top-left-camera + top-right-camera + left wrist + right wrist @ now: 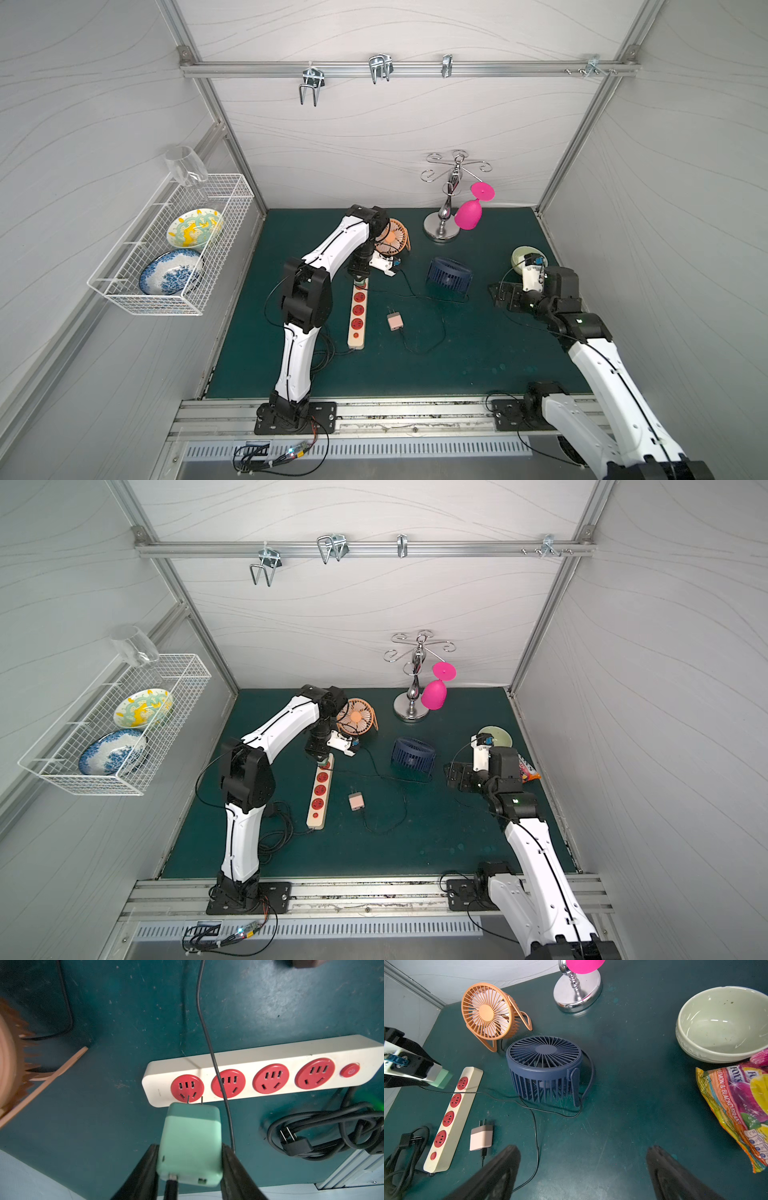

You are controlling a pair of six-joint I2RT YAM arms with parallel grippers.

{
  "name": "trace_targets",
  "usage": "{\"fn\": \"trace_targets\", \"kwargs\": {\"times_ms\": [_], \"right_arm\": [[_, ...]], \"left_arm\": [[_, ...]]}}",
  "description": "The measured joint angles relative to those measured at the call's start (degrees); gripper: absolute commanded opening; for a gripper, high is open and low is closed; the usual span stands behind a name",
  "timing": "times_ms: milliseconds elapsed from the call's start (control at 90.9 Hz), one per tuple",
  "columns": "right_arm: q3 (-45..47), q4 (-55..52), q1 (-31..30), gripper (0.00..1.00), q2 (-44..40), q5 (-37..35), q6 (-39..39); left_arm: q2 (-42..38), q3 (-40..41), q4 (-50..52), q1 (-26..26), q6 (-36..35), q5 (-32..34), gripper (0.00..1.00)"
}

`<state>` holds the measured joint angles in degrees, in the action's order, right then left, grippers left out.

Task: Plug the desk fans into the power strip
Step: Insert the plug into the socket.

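Observation:
The cream power strip [358,316] [320,796] [462,1118] lies lengthwise on the green mat, with red round sockets. My left gripper [190,1148] [358,277] is shut on a mint-green plug adapter [191,1126] [444,1079] just above the strip's far end. The plug's two prongs point at the end socket [187,1087], tips by its rim. A thin black cord runs from the plug across the strip toward the navy fan [449,272] [544,1068]. An orange fan [394,241] [488,1012] stands behind. My right gripper [583,1149] [505,293] hangs open and empty at the right.
A pale pink adapter [394,321] [481,1136] lies beside the strip. The strip's own black cord [322,1136] is coiled near its button end. A green bowl [720,1024] and a sweets bag [737,1105] sit far right. A chrome stand [442,224] holds a pink glass.

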<state>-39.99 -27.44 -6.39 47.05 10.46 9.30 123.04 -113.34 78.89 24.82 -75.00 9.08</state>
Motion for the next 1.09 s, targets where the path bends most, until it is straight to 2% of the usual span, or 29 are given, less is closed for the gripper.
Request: {"fn": "trace_targets", "kwargs": {"times_ms": [1089], "right_arm": [[0.33,0.42,-0.57,0.99,-0.13,-1.16,-0.37]], "left_arm": [[1.75,2.01,-3.54,0.81,3.67,2.82,0.0]]}}
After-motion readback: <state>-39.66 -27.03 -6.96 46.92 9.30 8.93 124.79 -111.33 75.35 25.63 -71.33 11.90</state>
